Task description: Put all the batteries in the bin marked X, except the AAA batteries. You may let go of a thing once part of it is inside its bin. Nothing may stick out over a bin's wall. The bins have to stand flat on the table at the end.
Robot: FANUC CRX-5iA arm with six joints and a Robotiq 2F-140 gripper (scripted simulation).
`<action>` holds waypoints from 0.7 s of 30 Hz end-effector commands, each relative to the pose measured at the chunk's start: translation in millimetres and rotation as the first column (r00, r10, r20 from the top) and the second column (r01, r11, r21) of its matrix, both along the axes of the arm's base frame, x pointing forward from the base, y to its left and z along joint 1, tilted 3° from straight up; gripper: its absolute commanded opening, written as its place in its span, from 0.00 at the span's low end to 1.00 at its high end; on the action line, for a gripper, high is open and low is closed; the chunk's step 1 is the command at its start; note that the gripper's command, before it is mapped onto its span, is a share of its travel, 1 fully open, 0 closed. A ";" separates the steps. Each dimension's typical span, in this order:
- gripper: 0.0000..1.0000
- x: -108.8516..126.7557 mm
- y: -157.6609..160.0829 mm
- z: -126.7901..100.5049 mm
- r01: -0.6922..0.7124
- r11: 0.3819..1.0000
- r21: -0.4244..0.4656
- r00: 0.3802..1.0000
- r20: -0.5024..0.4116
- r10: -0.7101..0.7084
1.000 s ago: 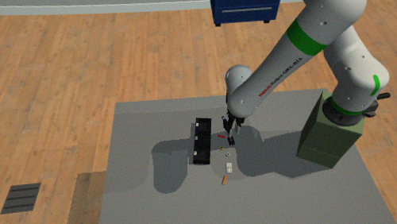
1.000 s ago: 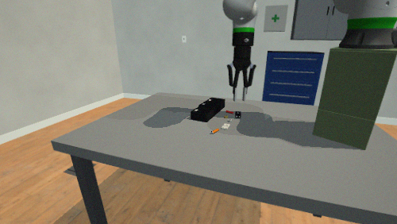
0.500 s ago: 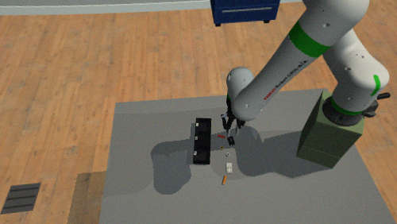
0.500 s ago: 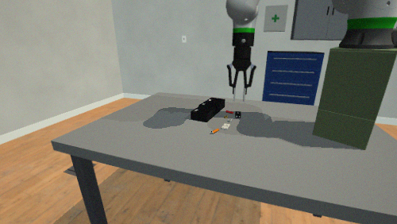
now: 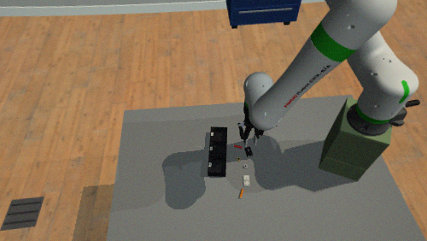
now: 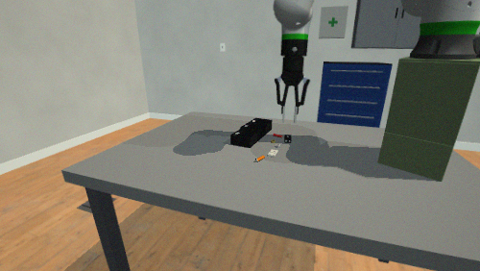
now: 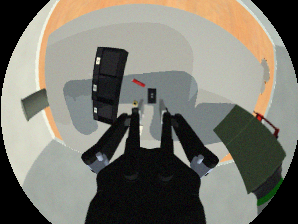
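Observation:
A black strip of three bins (image 5: 218, 150) (image 6: 251, 132) (image 7: 107, 83) lies on the grey table (image 5: 299, 205); I cannot read the marks on them. To its right lie a thin red battery (image 5: 237, 146) (image 6: 276, 135) (image 7: 139, 83), a black block battery (image 5: 248, 150) (image 6: 287, 138) (image 7: 152, 95), two tiny round cells (image 5: 237, 159) (image 5: 245, 166), a white block battery (image 5: 246, 180) (image 6: 273, 153) and a thin orange battery (image 5: 242, 194) (image 6: 259, 158). My gripper (image 5: 249, 138) (image 6: 289, 115) (image 7: 151, 104) hangs well above the red and black batteries, fingers partly apart, with nothing between them.
The arm's green pedestal (image 5: 354, 145) (image 6: 422, 115) stands on the table's right side. A blue cabinet (image 5: 264, 10) (image 6: 354, 93) stands on the floor behind the table.

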State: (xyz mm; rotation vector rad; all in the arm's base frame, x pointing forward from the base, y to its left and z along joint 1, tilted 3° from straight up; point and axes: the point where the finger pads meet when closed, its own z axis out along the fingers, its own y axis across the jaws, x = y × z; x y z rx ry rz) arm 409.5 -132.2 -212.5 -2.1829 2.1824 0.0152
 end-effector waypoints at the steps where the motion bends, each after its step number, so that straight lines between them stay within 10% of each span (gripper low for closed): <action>1: 0.25 0.1 -0.1 0.1 0.000 1.000 0.000 1.000 0.000 0.000; 21: 0.25 1.7 1.9 -43.8 0.000 1.000 0.000 1.000 0.000 0.000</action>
